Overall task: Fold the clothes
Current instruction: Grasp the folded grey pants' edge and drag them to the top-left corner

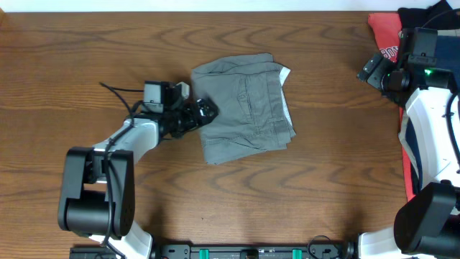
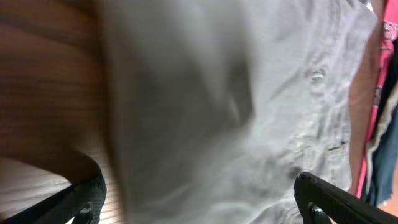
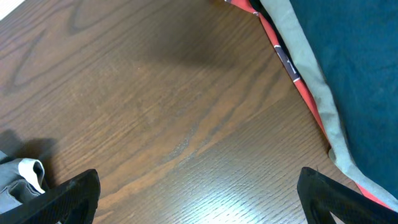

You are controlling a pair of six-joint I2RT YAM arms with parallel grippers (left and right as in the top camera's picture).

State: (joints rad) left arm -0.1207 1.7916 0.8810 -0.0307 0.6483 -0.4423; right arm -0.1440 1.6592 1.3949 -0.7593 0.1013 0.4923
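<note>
The grey shorts (image 1: 244, 108) lie folded into a rough square at the table's middle, waistband and white inner label to the right. My left gripper (image 1: 205, 111) is open at the shorts' left edge. In the left wrist view its fingers (image 2: 199, 211) are spread wide over the grey cloth (image 2: 249, 93). My right gripper (image 1: 370, 72) is open and empty at the far right, over bare wood (image 3: 199, 199). A corner of the shorts shows at the lower left of the right wrist view (image 3: 18, 177).
A pile of other garments lies at the right edge: coral-red (image 1: 384, 32), black (image 1: 431, 14) and navy (image 1: 408, 144). The right wrist view shows the dark blue garment (image 3: 360, 74) with red and grey edges. The wooden table (image 1: 86, 50) surrounds the shorts.
</note>
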